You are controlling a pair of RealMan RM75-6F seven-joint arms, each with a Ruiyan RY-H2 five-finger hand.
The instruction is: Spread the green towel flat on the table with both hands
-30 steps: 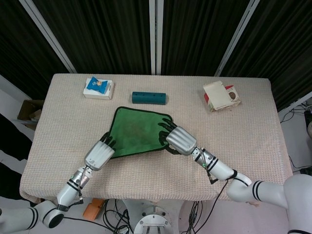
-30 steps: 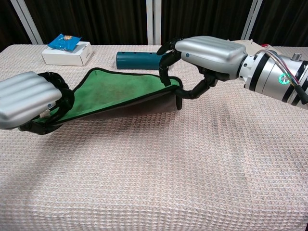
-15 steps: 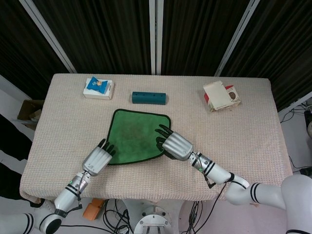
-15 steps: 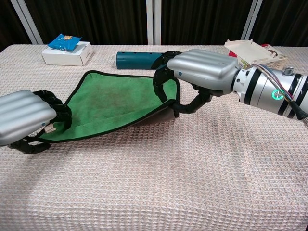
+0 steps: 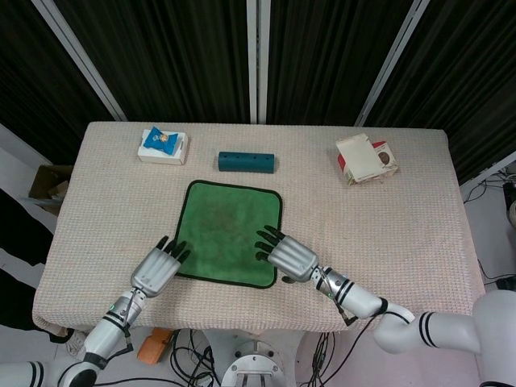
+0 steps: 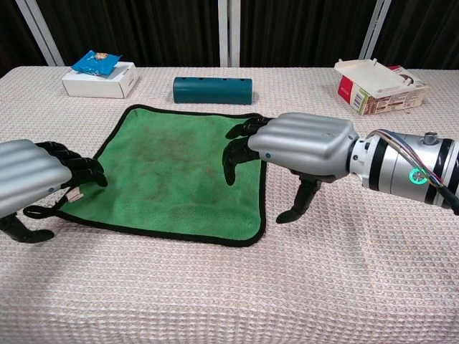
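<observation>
Both silver-shelled hands sit loose with dark fingers apart, gripping nothing: the left hand (image 6: pixel 32 179) at the near left corner of the green towel (image 5: pixel 228 233), the right hand (image 6: pixel 301 147) over its right edge. That fuzzy, dark-trimmed square lies flat on the waffle-textured beige table (image 5: pixel 403 234), just before a teal cylinder (image 5: pixel 246 162).

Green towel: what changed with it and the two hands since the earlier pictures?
The green cloth towel, earlier held up by two corners, now lies flat on the table. The left robot hand and right robot hand let go, drew toward the robot and opened. The teal cylinder and both boxes stayed.
</observation>
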